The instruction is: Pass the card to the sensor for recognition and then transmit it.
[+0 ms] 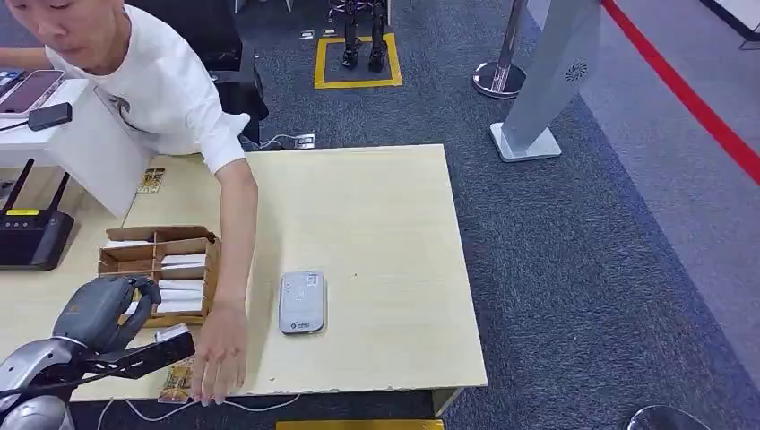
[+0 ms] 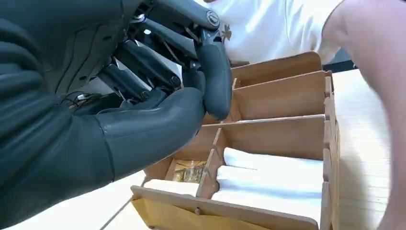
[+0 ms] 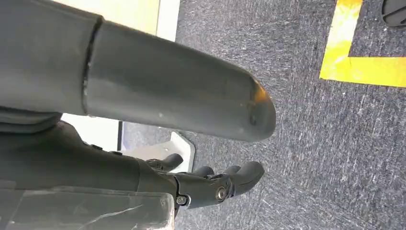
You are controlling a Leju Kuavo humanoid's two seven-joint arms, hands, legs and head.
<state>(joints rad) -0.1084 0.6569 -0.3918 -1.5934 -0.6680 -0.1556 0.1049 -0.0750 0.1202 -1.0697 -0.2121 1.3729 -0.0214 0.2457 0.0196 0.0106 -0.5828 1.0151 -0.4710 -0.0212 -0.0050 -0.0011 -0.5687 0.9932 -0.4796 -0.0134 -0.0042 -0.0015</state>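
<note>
Pale wood desk (image 1: 385, 215), carpet beyond. Person in a white shirt (image 1: 161, 81) leans in from the far left, arm stretched down the desk, hand (image 1: 218, 363) flat at the near edge. Wooden box (image 1: 161, 269) with compartments near the left, white cards (image 2: 268, 179) stacked in its slots. Left robot hand (image 1: 103, 309) sits just beside the box's near end; fingers (image 2: 215, 76) curled in toward the thumb, over the box, nothing plainly held. Grey sensor (image 1: 302, 302) lies flat to the right of the box, well apart from the hand. A card (image 1: 177, 381) lies at the desk edge by the person's hand. Right robot hand (image 3: 210, 184) hangs over the carpet, fingers loosely apart, holding nothing.
</note>
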